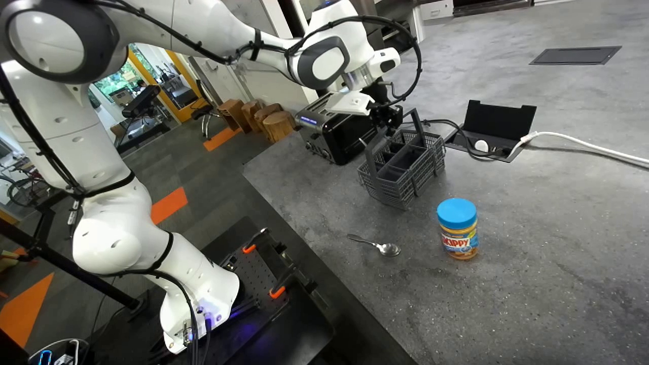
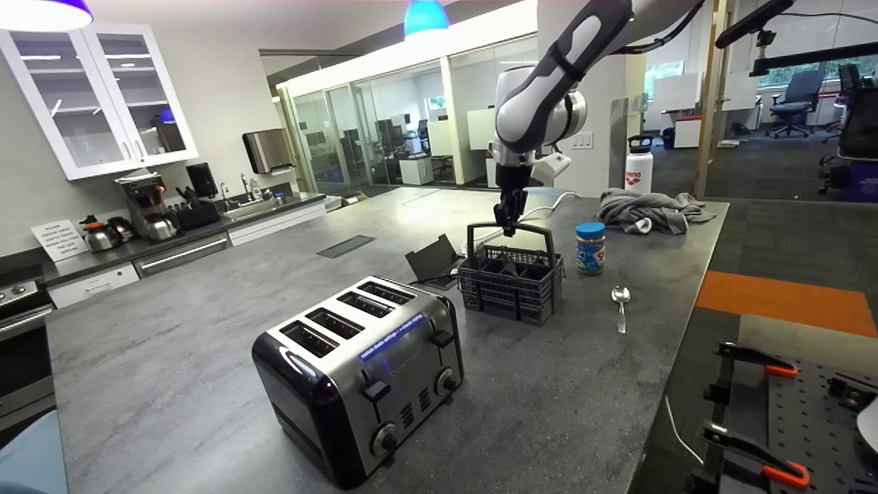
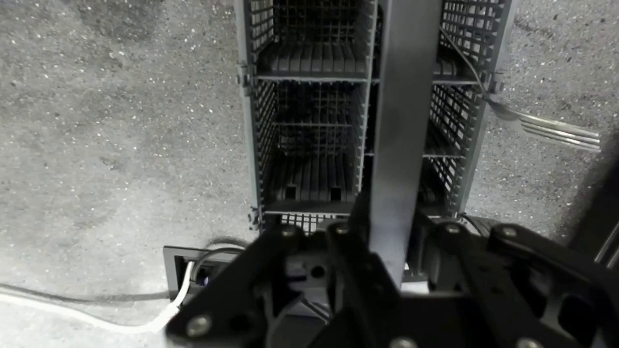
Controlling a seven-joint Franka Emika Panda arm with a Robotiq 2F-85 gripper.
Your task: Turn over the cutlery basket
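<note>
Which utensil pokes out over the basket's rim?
The fork: its tines jut out past the rim of the basket, while the spoon lies apart from it on the counter.

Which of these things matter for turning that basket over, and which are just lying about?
Part of the job:
cutlery basket
gripper, at the basket's handle
fork, poking out of the basket, so it might fall out

Just lying about:
toaster
Skippy jar
spoon
grey cloth

On the speckled grey table [image 1: 532, 299] before me, a round blue-lidded Skippy jar [image 1: 458, 230] stands near a shiny metal spoon [image 1: 387, 248]; I also see a black-and-silver four-slot toaster [image 2: 363, 374] and a crumpled grey cloth [image 2: 651, 213].
</note>
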